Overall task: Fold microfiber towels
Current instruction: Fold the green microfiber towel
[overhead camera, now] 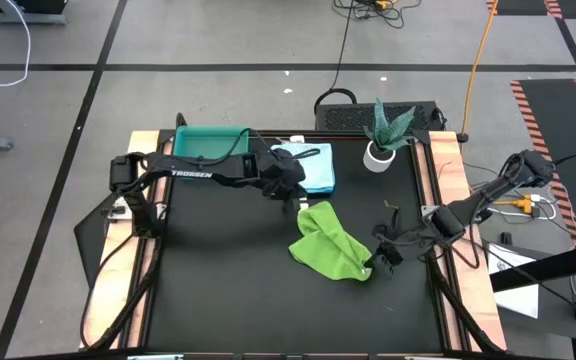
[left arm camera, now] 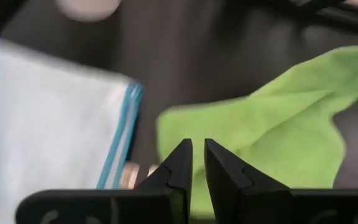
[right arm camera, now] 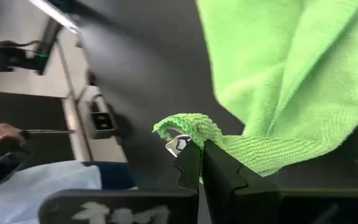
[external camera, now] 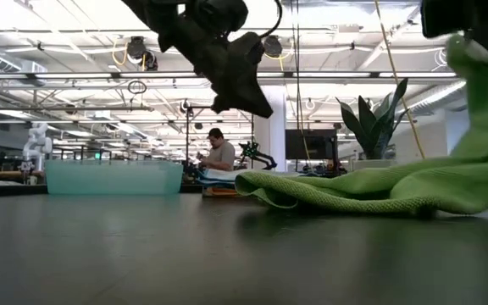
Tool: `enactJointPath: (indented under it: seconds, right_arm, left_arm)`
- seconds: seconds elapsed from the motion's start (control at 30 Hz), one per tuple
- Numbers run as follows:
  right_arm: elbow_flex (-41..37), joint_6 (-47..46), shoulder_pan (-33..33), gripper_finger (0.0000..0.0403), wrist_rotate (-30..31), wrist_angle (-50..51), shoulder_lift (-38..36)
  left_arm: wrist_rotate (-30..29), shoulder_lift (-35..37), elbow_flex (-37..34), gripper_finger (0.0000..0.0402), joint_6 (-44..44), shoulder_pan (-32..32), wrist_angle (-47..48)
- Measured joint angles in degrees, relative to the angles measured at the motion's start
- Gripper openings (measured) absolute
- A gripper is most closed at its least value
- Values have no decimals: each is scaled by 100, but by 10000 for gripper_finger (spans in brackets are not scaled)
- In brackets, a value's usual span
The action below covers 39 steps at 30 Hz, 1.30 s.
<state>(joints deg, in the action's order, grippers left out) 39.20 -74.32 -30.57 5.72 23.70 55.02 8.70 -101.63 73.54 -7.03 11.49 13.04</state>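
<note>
Looking down from above, the soft green crumpled towel [overhead camera: 330,243] lies on the dark desk [overhead camera: 218,290], not folded yet. The right hand [overhead camera: 376,262] pinches its corner. The left hand [overhead camera: 290,198] hovers nearby, nearly closed and empty. A pale blue folded towel sits beside the teal plastic tray [overhead camera: 208,141]. Low down, the green towel lies bunched.

— Where's the crumpled towel [overhead camera: 330,243]?
— Mid-table, with the right gripper [overhead camera: 381,258] at its right corner.
— And the folded towel [overhead camera: 308,167]?
— Behind it, just right of the tray [overhead camera: 208,142]. The left gripper [overhead camera: 286,196] hangs between the two towels; the plant [overhead camera: 386,134] stands at the back right.
</note>
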Motion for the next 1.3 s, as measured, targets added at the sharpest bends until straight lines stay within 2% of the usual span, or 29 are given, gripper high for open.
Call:
enactJointPath:
  seconds: [0.13,0.2,0.27,0.43,0.53,0.63,0.77,1.03,1.17,1.3]
  right_arm:
    - [0,-119,42,0,53,16,99]
    - [0,-266,156,0,172,35,204]
    - [0,-271,348,0,32,-76,435]
    - [0,440,937,0,-1490,-1265,1629]
    - [0,994,1211,0,-2093,-2289,2425]
    - [2,1335,1434,0,-2071,-2757,2846]
    - [2,1624,1827,0,-1682,-2392,2968]
    - [4,2229,2628,0,-836,-2046,2987]
    - [4,2511,2874,0,-746,-1875,3070]
    - [4,2543,2912,0,-971,-2123,3319]
  left_arm:
    - [540,-207,130,59,356,-28,-118]
    - [589,-306,157,80,375,-61,-81]
    - [587,-333,168,101,374,-92,-90]
    - [552,-329,179,142,355,-93,-81]
    - [489,-329,179,153,332,-57,-58]
    - [482,-327,179,153,335,-70,183]
    - [635,-210,175,153,346,-97,531]
    - [640,222,179,152,205,-120,475]
    - [632,323,179,152,176,-118,528]
    - [630,382,179,152,21,-118,580]
